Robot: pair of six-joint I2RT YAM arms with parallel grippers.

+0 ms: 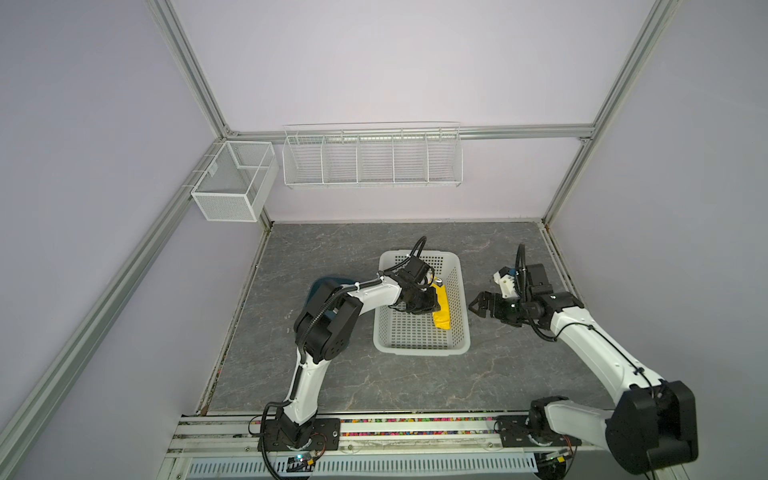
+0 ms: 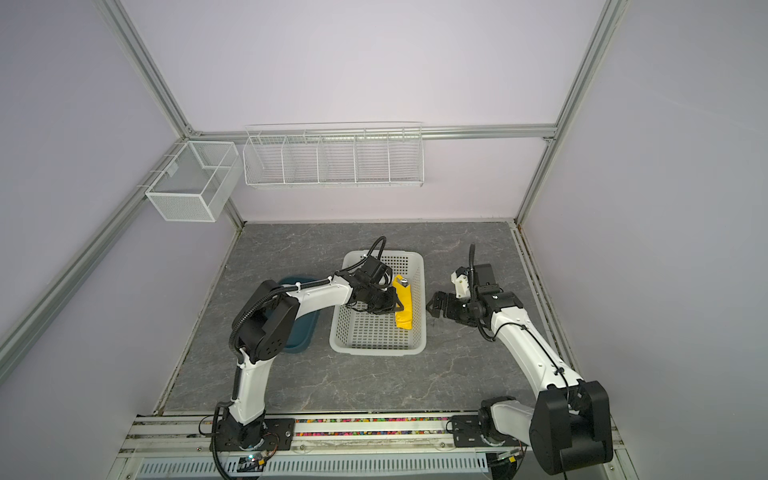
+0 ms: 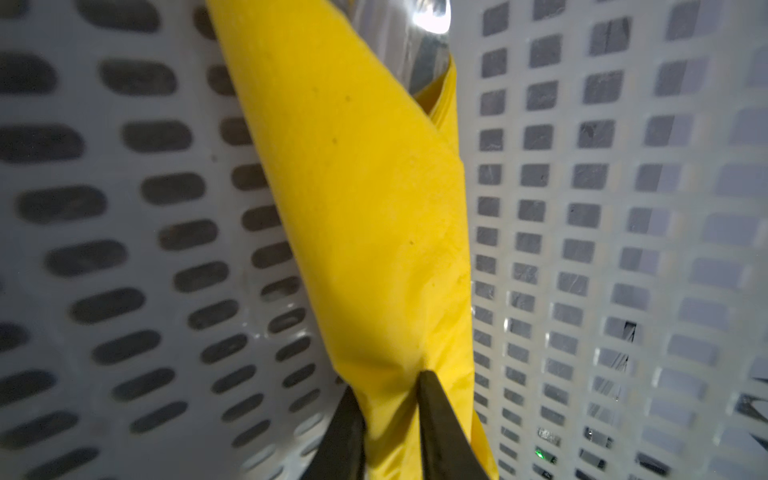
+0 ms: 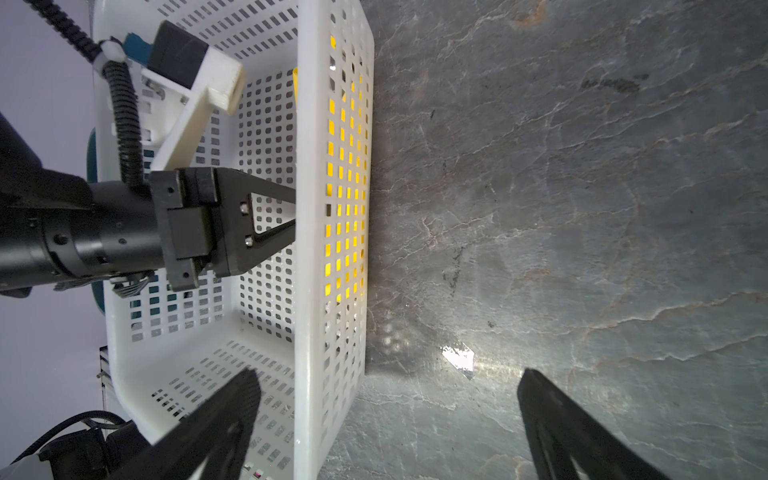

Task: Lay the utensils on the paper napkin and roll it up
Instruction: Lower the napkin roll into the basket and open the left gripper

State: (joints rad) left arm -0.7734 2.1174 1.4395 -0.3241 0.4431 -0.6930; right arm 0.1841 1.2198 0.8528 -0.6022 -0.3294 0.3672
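Observation:
The paper napkin (image 1: 442, 309) (image 2: 404, 309) is a narrow yellow bundle lying along the right inner wall of the white perforated basket (image 1: 419, 349) (image 2: 374, 351). Shiny metal of the utensils (image 3: 419, 37) (image 2: 402, 283) pokes out of its far end; the rest is hidden in the roll. My left gripper (image 3: 388, 384) (image 1: 434, 305) reaches into the basket, its jaws shut on the napkin (image 3: 374, 208), pinching the paper. My right gripper (image 4: 388, 374) (image 1: 473, 307) hangs wide open just outside the basket's right wall (image 4: 307, 208), holding nothing. Yellow shows through the wall holes in the right wrist view.
A dark teal tray (image 2: 299, 336) sits left of the basket, partly under the left arm. A mesh box (image 1: 232, 183) and a wire shelf (image 1: 374, 158) hang on the back walls. Grey stone tabletop (image 1: 415, 382) lies in front of the basket.

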